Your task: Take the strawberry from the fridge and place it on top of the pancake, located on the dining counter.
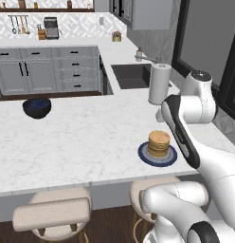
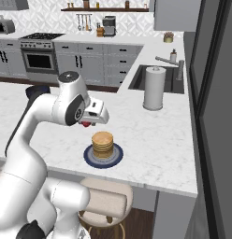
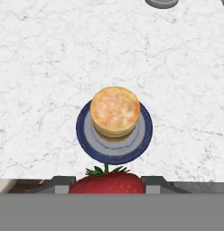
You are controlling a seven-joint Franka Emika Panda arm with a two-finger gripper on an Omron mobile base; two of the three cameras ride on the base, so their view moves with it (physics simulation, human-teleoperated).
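Gripper [image 3: 107,188]: clenched on the strawberry [image 3: 107,184], which is seen in the hand view pinched between the two dark finger tips, leaves outward, and is glimpsed as a red spot under the hand in the right base view [image 2: 85,123]; it is held above the dining counter [image 1: 81,142], just short of the pancake [image 3: 115,113]. The berry is judged light, soft and easily bruised, best gripped across its broad middle with slight force, as appears done. Pancake stack on its blue plate [image 3: 86,135] is noted near the counter's front edge, a paper towel roll [image 1: 159,84] and a dark bowl of blueberries [image 1: 37,107] well apart.
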